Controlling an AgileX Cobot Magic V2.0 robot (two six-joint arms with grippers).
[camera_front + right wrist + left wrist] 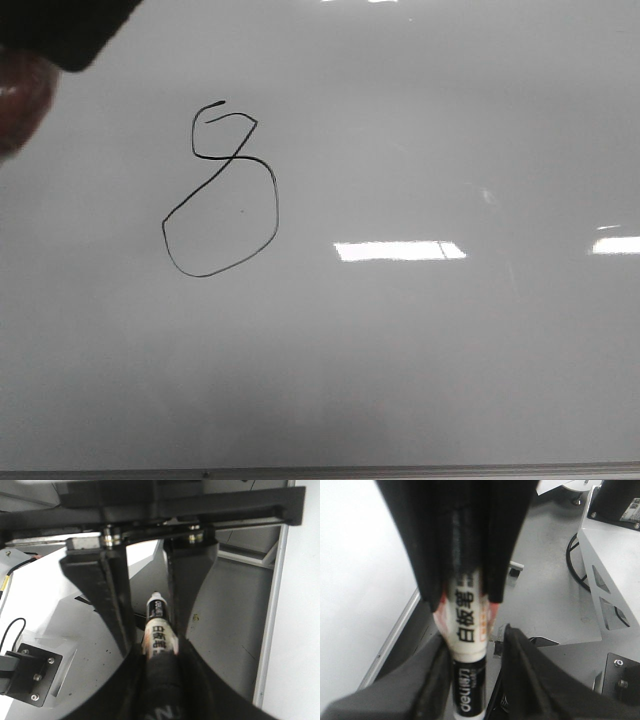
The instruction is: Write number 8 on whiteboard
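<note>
Front view: the thin black hand-drawn number 8 (220, 190) sits on the left part of the big shiny pale grey whiteboard (420, 360), with a small pointy top loop and a much bigger round bottom loop. In the left wrist view, the left gripper (465, 592) is squeezed tight on a white and black marker pen (467, 640). In the right wrist view, the right gripper (145, 630) clamps the same white and black marker (159, 632).
</note>
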